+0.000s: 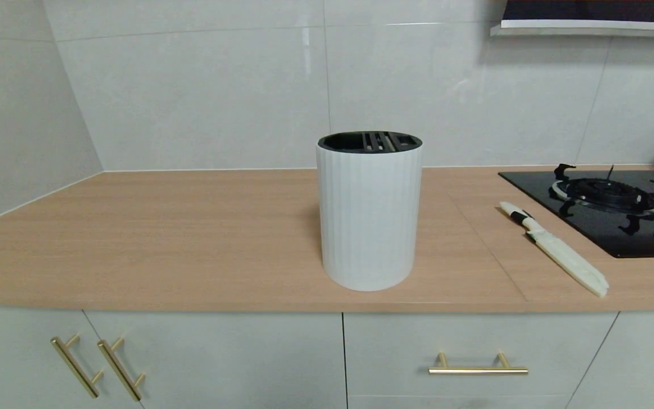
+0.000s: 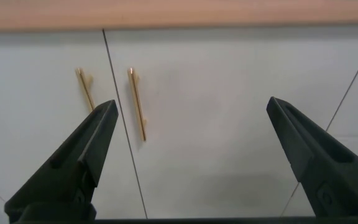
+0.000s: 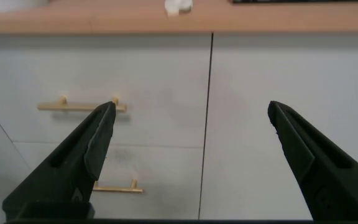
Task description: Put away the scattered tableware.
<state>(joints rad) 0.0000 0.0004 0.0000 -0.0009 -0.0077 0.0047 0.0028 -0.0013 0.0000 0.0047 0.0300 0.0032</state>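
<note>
Held wide open: left tool [image 2: 191, 102] and right tool [image 3: 191, 106]; the knife [image 1: 557, 251] is spotted up above the right tool, tip nearest, handle pointed away

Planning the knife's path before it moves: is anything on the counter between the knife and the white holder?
Nothing visible does. The knife lies on the counter to the right of the holder, beside the stove, with only bare wood between them. The holder's slotted top is uncovered.
</note>
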